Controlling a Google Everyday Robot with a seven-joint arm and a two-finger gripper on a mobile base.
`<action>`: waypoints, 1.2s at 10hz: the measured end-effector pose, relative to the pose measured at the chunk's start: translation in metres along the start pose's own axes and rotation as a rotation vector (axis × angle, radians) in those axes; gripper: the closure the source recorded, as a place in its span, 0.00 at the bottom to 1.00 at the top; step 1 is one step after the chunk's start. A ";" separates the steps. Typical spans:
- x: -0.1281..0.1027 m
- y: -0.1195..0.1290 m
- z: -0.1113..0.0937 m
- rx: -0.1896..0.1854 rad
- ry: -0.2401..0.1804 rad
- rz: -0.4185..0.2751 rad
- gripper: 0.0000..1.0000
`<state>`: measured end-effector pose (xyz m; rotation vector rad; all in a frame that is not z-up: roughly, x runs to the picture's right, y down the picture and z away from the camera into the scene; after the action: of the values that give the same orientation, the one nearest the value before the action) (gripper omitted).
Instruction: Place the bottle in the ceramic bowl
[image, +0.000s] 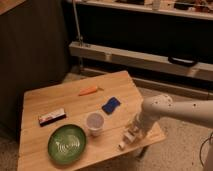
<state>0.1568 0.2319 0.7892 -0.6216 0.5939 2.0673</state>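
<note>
The spread hand (134, 131) hangs over the bottle (123, 144), lying diagonally at the desk's (75, 107) near-right edge; the ceramic bowl (67, 144) sits well left.

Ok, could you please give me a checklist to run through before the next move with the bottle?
1. Bottle lies on the table, near its front right edge: ok.
2. Gripper is low over the bottle: ok.
3. Bottle grasped: cannot tell.
4. Ceramic bowl upright, nothing in it: ok.
5. Path to the bowl free: not ok, the cup stands between.
</note>
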 end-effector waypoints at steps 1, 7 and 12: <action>0.002 -0.001 0.006 0.000 0.009 -0.004 0.35; 0.008 -0.007 0.024 0.011 0.025 -0.021 0.74; 0.006 0.001 -0.018 0.034 -0.025 -0.069 0.90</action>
<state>0.1567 0.2242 0.7716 -0.5874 0.5840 1.9940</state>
